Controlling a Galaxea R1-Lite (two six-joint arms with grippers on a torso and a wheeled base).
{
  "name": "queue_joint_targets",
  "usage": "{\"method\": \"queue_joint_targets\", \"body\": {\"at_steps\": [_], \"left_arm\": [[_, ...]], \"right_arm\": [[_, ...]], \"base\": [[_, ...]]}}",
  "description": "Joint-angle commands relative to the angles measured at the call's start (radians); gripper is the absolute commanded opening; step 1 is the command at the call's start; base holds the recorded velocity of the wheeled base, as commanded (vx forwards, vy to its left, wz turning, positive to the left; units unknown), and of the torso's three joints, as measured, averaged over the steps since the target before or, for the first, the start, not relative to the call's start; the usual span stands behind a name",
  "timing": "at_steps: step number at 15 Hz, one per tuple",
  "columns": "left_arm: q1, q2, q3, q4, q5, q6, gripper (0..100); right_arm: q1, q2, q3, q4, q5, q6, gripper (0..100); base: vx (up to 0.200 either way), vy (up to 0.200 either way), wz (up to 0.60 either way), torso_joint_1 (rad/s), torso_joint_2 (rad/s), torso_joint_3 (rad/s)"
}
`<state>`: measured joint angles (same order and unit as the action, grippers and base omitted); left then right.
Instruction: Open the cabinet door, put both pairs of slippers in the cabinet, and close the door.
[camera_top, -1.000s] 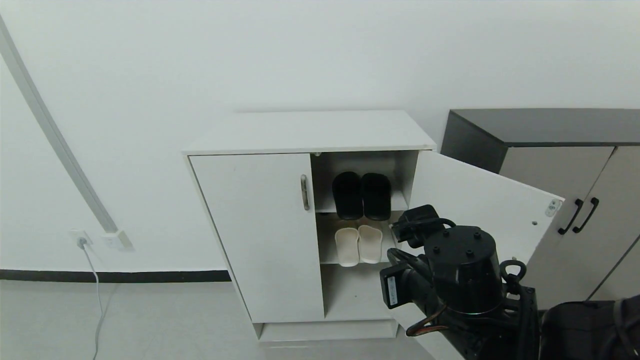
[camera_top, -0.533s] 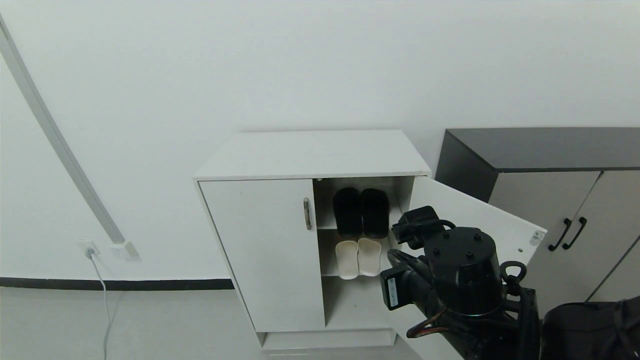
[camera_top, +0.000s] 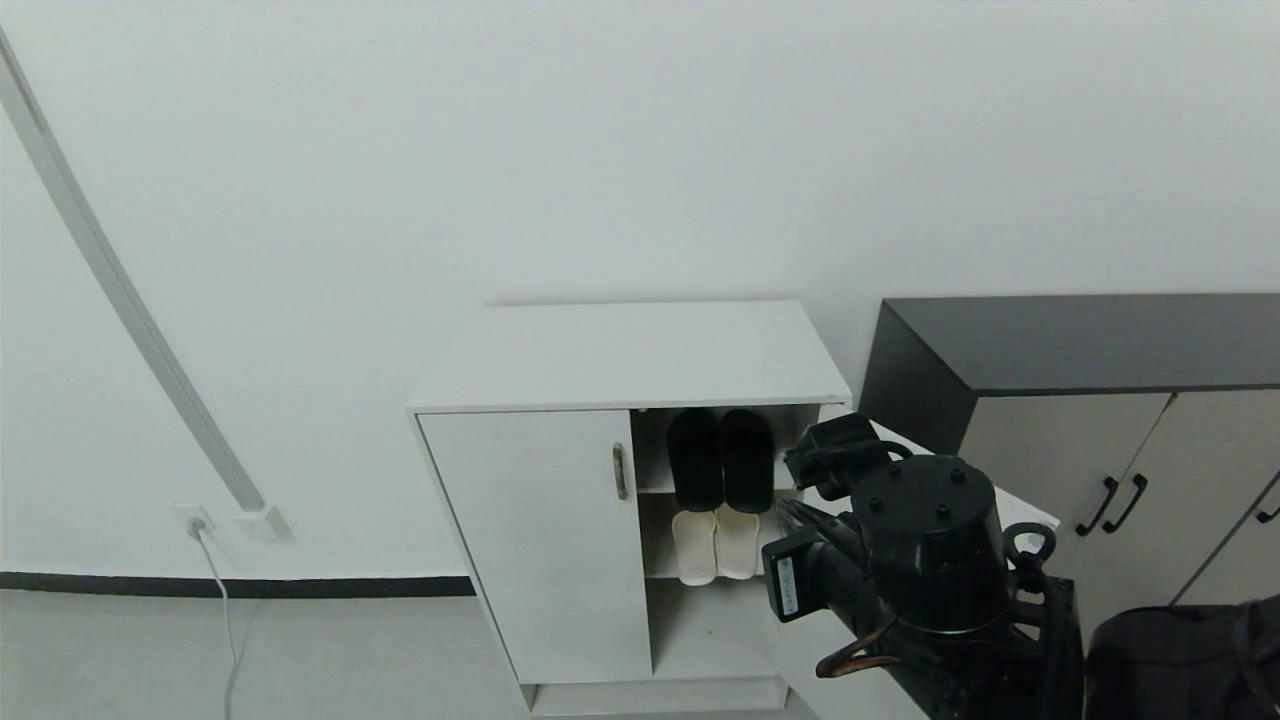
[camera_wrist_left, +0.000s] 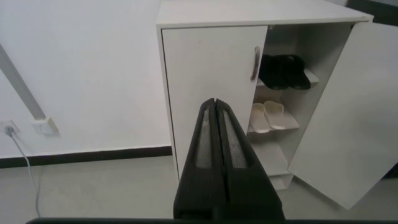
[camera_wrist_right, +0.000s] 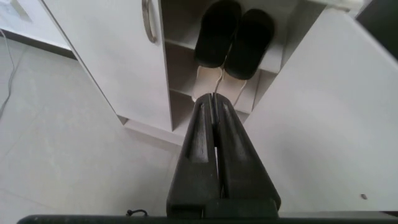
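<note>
Ahead of the left gripper stands the white two-door cabinet, set on the floor against a plain white wall. The left gripper's two dark fingers are pressed flat together and hold nothing. Beyond their tips lies the closed left-hand door with its vertical metal bar handle.

The right gripper points into the open half of the cabinet. Its fingers are likewise closed on each other, with nothing between them. The white right-hand door stands swung outward, its panel just beside these fingers; contact cannot be determined.

Inside the cabinet, past the right fingertips, the pair of black slippers lies side by side on the upper shelf. The pair of cream-white slippers lies side by side on the shelf directly below. The lowest compartment holds no slippers.

To the open door's far side stands a dark grey cabinet with black handles. A white wall socket with a plugged cable sits well apart from the left fingers, low on the wall.
</note>
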<state>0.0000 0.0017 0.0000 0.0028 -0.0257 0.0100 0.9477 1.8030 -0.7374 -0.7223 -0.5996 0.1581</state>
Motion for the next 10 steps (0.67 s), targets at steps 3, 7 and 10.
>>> {"method": "queue_joint_targets", "body": {"at_steps": [3,7,10], "left_arm": [[0.0,0.0,0.0,0.0,0.0,-0.001,0],[0.0,0.0,0.0,0.0,0.0,-0.001,0],[0.0,0.0,0.0,0.0,0.0,-0.001,0]], "right_arm": [[0.0,-0.002,0.003,0.0,0.0,0.0,0],[0.002,-0.002,0.018,-0.003,-0.002,-0.006,0],[0.0,0.004,0.035,-0.051,0.0,-0.028,0]], "base": [[0.0,0.0,0.0,0.221,-0.5,-0.276],[0.0,0.0,0.0,0.177,-0.39,-0.214],[0.0,0.0,0.0,0.12,-0.25,-0.128]]}}
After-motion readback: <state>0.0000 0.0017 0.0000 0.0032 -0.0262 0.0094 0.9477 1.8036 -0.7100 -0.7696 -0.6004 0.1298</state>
